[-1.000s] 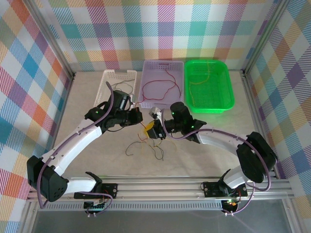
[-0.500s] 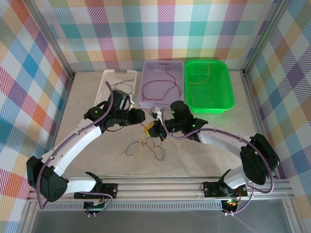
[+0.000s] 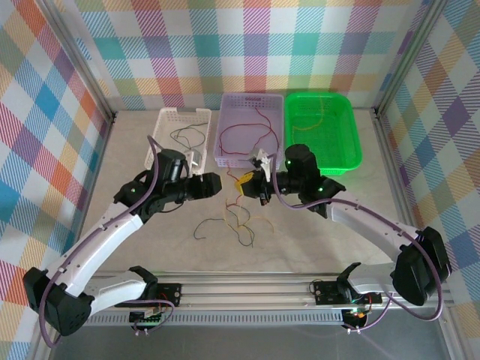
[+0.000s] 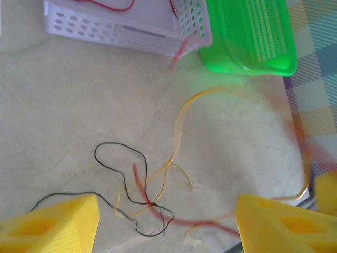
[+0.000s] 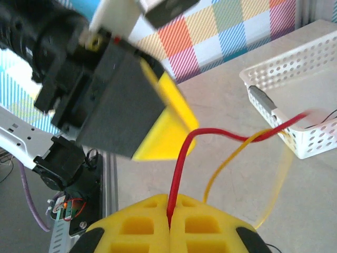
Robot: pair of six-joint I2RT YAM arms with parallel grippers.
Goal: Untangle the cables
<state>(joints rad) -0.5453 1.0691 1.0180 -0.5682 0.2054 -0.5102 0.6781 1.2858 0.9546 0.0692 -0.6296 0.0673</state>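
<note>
From above, the left arm (image 3: 112, 229) and right arm (image 3: 367, 223) bend inward over the bench (image 3: 300, 247), with thin cables (image 3: 234, 222) tangled on it. A perforated white basket (image 3: 184, 112), lilac basket (image 3: 251, 97) and green tray (image 3: 322, 95) each hold one strand.

Left wrist: the left tool (image 4: 166, 221) gapes above the tangle.

Right wrist: the right tool (image 5: 169, 203) pinches a red cable (image 5: 181, 158).

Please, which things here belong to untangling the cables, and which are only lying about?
Belong to the job:
- cable tangle, red, yellow and black, on the table
- red cable, pinched in the right tool
- left tool, open near the tangle

Only standing by:
- white basket, purple basket, green basket, each with a cable already inside
</note>
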